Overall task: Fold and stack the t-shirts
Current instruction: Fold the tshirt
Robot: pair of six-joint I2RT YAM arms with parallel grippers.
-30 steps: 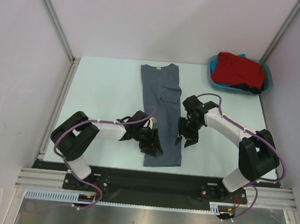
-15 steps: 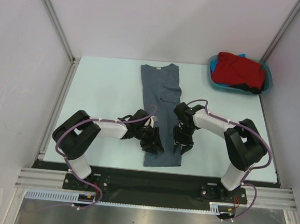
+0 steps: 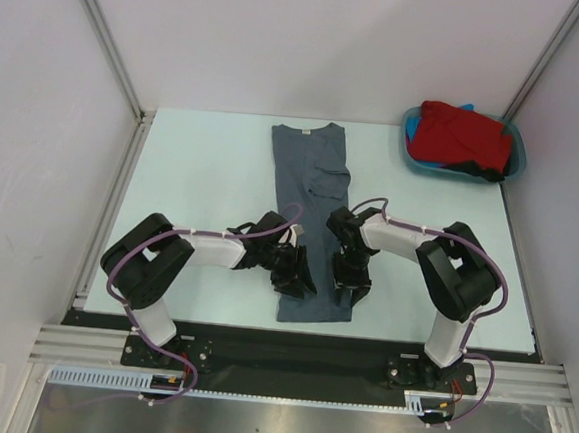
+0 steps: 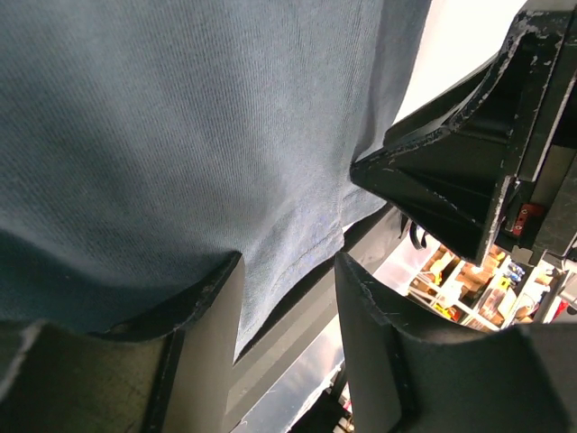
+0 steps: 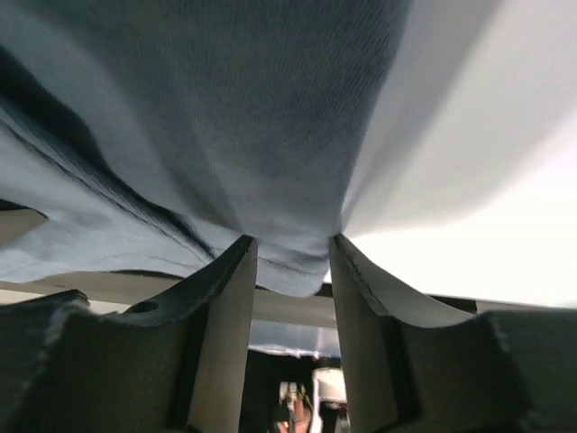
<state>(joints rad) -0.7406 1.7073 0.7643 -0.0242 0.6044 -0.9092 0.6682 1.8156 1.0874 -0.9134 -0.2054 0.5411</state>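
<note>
A slate-grey t-shirt (image 3: 313,178) lies folded into a long narrow strip down the middle of the table. My left gripper (image 3: 295,275) sits low over its near left part, open; in the left wrist view (image 4: 288,271) the shirt's hem (image 4: 297,244) runs between the spread fingers. My right gripper (image 3: 349,284) is at the near right edge, open, with the grey cloth (image 5: 225,108) sagging between its fingertips (image 5: 291,248). A red t-shirt (image 3: 463,138) lies heaped in the teal tub, with blue and black cloth showing at its edges.
The teal tub (image 3: 517,144) stands at the far right corner by the white wall. Pale table surface (image 3: 202,180) lies left of the shirt. The right gripper's black fingers (image 4: 469,171) show close by in the left wrist view.
My right gripper has come down and a little nearer onto the shirt's near right edge, its jaws narrowing. The left gripper has barely moved.
</note>
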